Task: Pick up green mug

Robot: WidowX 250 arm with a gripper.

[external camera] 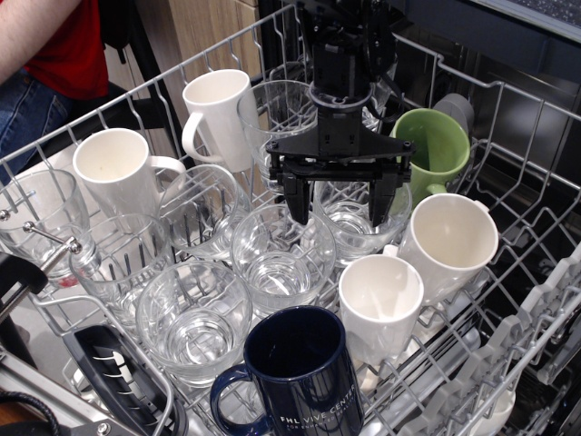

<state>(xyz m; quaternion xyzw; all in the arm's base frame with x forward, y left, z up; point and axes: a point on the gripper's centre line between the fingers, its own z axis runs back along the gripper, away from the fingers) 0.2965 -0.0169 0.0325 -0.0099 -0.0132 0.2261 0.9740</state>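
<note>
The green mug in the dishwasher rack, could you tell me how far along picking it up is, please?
Nothing looks done yet: the green mug sits tilted in the wire rack, untouched. The gripper hangs open above a clear glass, to the mug's left, its fingers holding nothing. Left to do: move across to the mug, close on it and lift it out.

I have only one view. It looks down from above and in front of the dishwasher rack (508, 100), tilted steeply, close enough that the rack fills most of the picture and its edges are cut off. My arm comes in from the top, far side, with my claw (341, 202) hanging near the centre.
</note>
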